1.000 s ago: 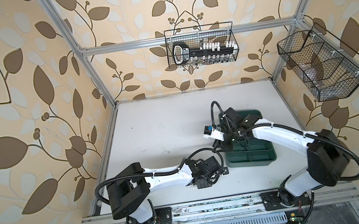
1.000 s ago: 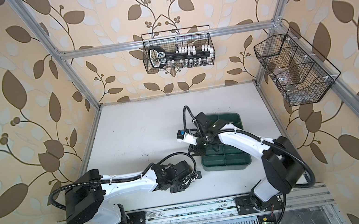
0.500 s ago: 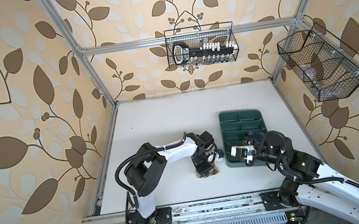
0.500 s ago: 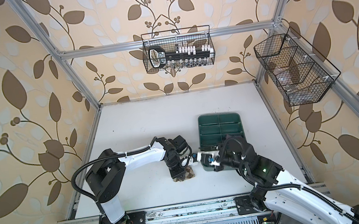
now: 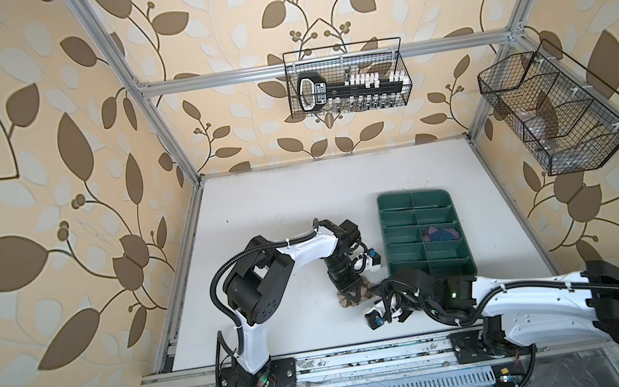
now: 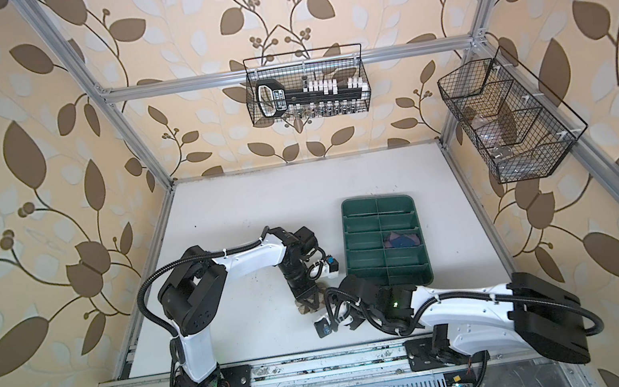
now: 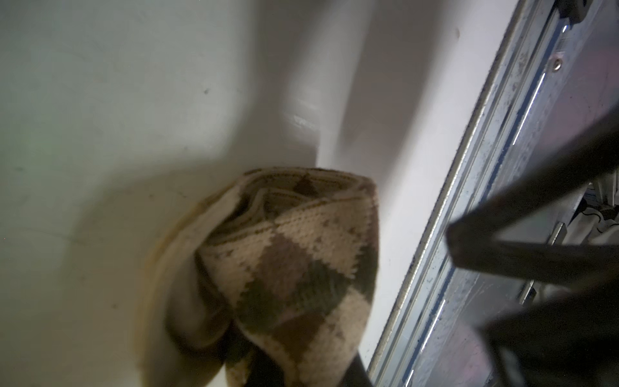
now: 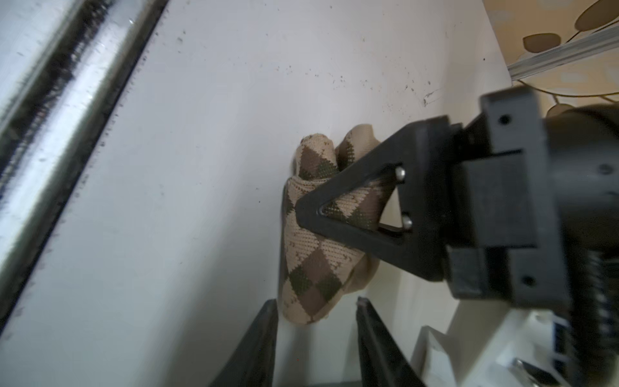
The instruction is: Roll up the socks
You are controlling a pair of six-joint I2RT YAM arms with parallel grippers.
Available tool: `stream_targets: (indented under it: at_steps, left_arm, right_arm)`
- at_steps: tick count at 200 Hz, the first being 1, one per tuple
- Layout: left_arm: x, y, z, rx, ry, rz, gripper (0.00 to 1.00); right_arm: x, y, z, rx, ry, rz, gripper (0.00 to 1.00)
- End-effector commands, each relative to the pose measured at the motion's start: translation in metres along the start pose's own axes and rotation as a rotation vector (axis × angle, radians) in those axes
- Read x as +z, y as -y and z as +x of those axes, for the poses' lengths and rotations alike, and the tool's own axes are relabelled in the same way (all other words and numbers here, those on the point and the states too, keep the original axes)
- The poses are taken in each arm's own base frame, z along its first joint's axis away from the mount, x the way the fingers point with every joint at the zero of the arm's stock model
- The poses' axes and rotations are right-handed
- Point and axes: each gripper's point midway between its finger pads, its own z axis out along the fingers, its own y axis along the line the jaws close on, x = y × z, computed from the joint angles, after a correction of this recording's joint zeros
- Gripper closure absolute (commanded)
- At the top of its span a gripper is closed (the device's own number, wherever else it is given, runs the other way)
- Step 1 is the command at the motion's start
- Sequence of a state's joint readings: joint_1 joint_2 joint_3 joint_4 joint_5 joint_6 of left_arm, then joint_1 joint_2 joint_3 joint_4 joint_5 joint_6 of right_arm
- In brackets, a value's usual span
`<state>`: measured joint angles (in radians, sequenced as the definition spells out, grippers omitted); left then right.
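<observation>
The left claw [image 5: 351, 296] is clamped on the bunched tan argyle sock [image 8: 313, 264], which lies on the tabletop [image 5: 272, 209] near its front edge. The right claw [image 8: 316, 303] stands open, with the sock's free end just beyond its fingertips. The purple sock [image 5: 438, 234] lies in a compartment of the green divided tray [image 5: 412, 199].

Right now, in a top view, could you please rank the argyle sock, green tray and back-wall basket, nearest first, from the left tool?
1. argyle sock, held by the left tool
2. green tray, right side
3. back-wall basket, far wall
</observation>
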<state>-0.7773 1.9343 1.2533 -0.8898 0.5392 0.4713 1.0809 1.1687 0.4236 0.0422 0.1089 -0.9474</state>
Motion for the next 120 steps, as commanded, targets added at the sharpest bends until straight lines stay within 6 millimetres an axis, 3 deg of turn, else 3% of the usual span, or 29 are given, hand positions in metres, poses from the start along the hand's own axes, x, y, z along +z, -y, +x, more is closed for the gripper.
stream_targets:
  at_steps: [1, 20, 49, 72, 88, 110, 120]
  left_arm:
    - [0.02, -0.013, 0.029, -0.057, -0.118, -0.024, 1.0]
    - [0.021, -0.014, 0.029, -0.06, -0.12, -0.021, 1.0]
    - [0.02, -0.012, 0.028, -0.058, -0.116, -0.008, 1.0]
    - [0.02, -0.01, 0.027, -0.056, -0.112, -0.002, 1.0]
    - [0.02, -0.009, 0.027, -0.055, -0.108, 0.005, 1.0]
    - [0.015, -0.008, 0.022, -0.05, -0.083, -0.005, 1.0]
    - [0.01, -0.006, 0.018, -0.046, -0.063, -0.009, 0.93]
  right_arm:
    - [0.018, 0.013, -0.003, 0.009, 0.027, 0.056, 0.58]
    - [0.035, 0.007, 0.006, 0.009, -0.012, 0.023, 0.57]
    - [0.05, 0.014, 0.008, 0.036, -0.026, 0.027, 0.58]
    - [0.059, 0.015, 0.006, 0.052, -0.019, 0.011, 0.65]
    - [0.064, 0.008, 0.006, 0.053, -0.015, -0.028, 0.73]
    - [0.067, -0.001, 0.004, 0.035, -0.021, -0.081, 0.97]
    - [0.067, -0.002, 0.003, 0.04, -0.029, -0.094, 1.0]
